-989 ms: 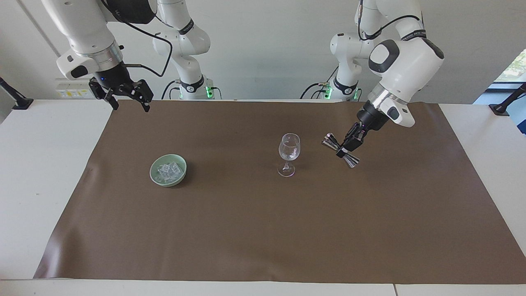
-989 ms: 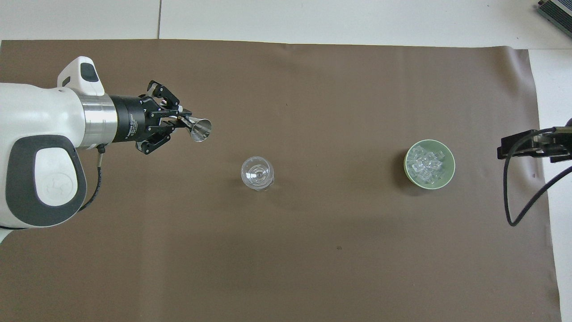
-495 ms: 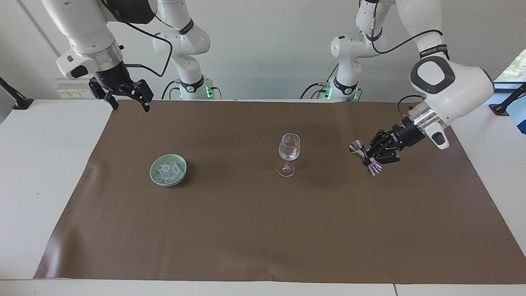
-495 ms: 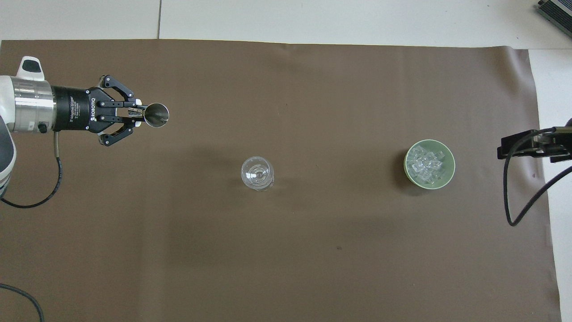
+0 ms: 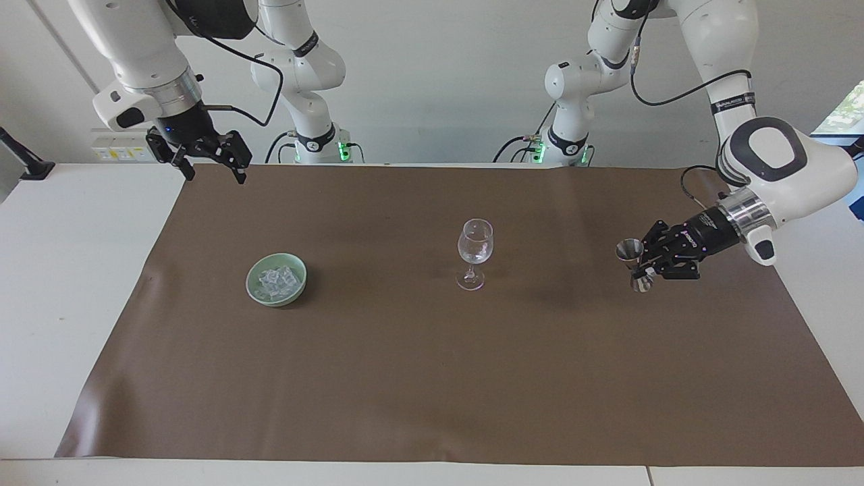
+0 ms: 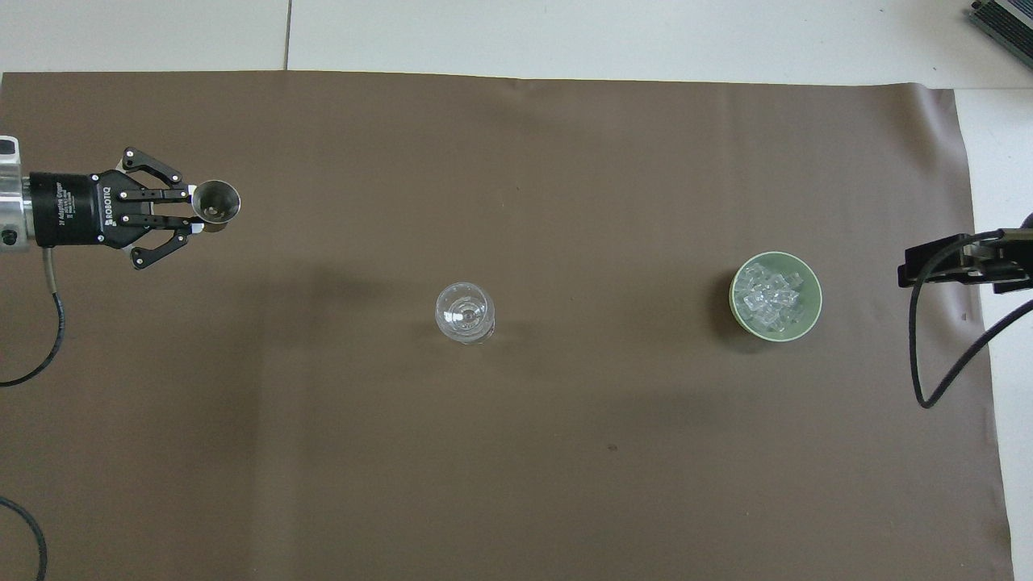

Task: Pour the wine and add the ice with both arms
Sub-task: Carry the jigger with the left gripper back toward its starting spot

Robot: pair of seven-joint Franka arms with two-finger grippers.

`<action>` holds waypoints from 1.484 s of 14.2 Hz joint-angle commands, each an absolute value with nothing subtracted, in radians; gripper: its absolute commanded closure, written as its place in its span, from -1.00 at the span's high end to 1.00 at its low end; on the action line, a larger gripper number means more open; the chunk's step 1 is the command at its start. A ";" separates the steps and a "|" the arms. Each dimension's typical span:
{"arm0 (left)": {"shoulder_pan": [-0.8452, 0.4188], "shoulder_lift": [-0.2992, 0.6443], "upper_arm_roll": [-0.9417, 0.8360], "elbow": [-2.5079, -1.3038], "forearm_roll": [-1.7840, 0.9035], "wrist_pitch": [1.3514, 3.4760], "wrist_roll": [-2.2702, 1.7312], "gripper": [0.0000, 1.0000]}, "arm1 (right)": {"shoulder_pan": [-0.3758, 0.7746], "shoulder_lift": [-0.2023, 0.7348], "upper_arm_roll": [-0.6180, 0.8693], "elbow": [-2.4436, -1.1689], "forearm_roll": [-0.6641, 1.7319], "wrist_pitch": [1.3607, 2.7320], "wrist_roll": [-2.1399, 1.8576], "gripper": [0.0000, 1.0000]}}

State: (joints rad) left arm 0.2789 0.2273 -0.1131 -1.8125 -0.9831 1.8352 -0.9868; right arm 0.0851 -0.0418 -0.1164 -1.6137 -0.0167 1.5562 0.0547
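Ice (image 6: 771, 298): clear cubes heaped in pale green bowl (image 6: 810, 319), on brown mat (image 5: 432, 378) at 3 o'clock from wine glass (image 6: 465, 312) in the overhead view. Left gripper (image 6: 190, 211): clamped on upright steel jigger (image 6: 216, 202), at 10 o'clock from glass. Right gripper (image 5: 208, 160): fingers spread, empty, waiting over mat edge.

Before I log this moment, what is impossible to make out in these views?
- Overhead view: the right gripper is cut off by the frame edge; only part of it and a cable show.
- Both views: whether the stemmed glass holds any liquid is not discernible through the clear glass.
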 commanded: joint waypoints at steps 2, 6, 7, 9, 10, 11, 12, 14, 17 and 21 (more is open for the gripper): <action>0.350 0.261 -0.123 -1.836 -1.100 1.786 -0.988 -1.00 | 0.074 -0.058 -0.114 -1.634 0.009 1.568 0.038 1.00; 0.362 0.264 -0.123 -1.854 -1.129 1.784 -0.989 -1.00 | 0.072 -0.058 -0.114 -1.632 0.009 1.568 0.038 1.00; 0.365 0.268 -0.123 -1.855 -1.129 1.779 -0.989 -1.00 | 0.072 -0.058 -0.114 -1.632 0.009 1.568 0.038 1.00; 0.467 0.384 -0.124 -1.835 -1.187 1.683 -0.982 -1.00 | 0.072 -0.058 -0.114 -1.632 0.009 1.568 0.038 1.00; 0.491 0.415 -0.127 -1.824 -1.187 1.660 -0.962 -1.00 | 0.072 -0.058 -0.114 -1.632 0.009 1.568 0.040 1.00; 0.491 0.419 -0.126 -1.822 -1.187 1.654 -0.942 -1.00 | 0.072 -0.058 -0.114 -1.632 0.009 1.568 0.038 1.00; 0.495 0.428 -0.126 -1.824 -1.189 1.646 -0.937 -1.00 | 0.074 -0.058 -0.114 -1.632 0.009 1.568 0.038 1.00; 0.547 0.477 -0.127 -1.824 -1.192 1.599 -0.889 -1.00 | 0.074 -0.058 -0.114 -1.632 0.009 1.568 0.038 1.00; 0.572 0.505 -0.129 -1.821 -1.193 1.554 -0.807 -1.00 | 0.072 -0.058 -0.114 -1.632 0.009 1.568 0.040 1.00; 0.563 0.514 -0.127 -1.825 -1.186 1.555 -0.775 -1.00 | 0.072 -0.058 -0.114 -1.632 0.009 1.568 0.038 1.00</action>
